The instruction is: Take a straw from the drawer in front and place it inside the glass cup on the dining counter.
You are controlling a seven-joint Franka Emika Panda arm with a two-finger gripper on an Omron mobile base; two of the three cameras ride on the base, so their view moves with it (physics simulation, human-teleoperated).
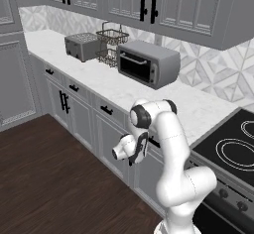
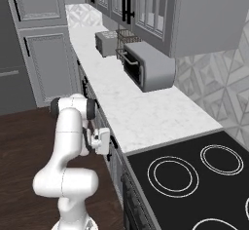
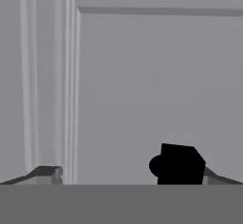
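**Tool at the drawer front, jaws wide**

We see the tool (image 3: pixel 128 173) pressed close to a grey framed panel, the drawer (image 3: pixel 142 85) front, with its two tips spread far apart. A black handle (image 3: pixel 178 165) end sits just inside the right-hand tip, close to it; we cannot tell whether they touch. In the left base view the tool (image 1: pixel 133 153) points at the cabinet row under the tabletop (image 1: pixel 124 87), level with the drawers. The drawer looks shut. On the tabletop stand a toaster (image 1: pixel 82 46), a wire rack (image 1: pixel 110 44) and a toaster oven (image 1: pixel 147 63); a black cooktop (image 1: pixel 233 146) lies to the right.
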